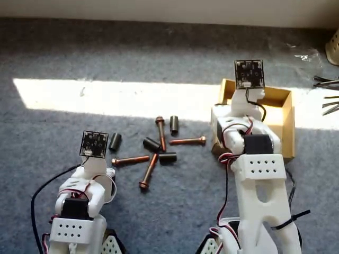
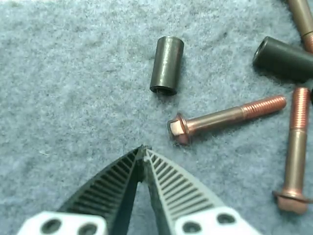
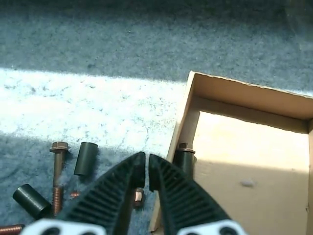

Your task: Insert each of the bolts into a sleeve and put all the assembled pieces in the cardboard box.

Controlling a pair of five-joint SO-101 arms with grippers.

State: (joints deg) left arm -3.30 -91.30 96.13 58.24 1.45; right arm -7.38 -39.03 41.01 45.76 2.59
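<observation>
Your left end effector (image 2: 143, 152) is clenched on nothing, its tips meeting just above the grey bench (image 1: 53, 137). In the high view that arm stands at 8 o'clock from the scatter of loose parts. Close ahead of it lie a copper bolt (image 2: 225, 119) on its side and a dark sleeve (image 2: 167, 64), near each other but not touching.

In the high view you can count four bolts and four sleeves loose on the bench, every bolt outside a sleeve. A second bolt (image 1: 188, 141) lies at 3 o'clock of the scatter, pointing toward the cardboard box (image 1: 288, 124).

The box sits at 3 o'clock from the parts, with your right arm over its near side. Your right end effector (image 3: 146, 160) is all but clenched and holds nothing. Just beside it an assembled piece (image 3: 185, 157), a bolt head over a dark sleeve, stands upright against the box wall; you cannot tell for certain that it is inside.
</observation>
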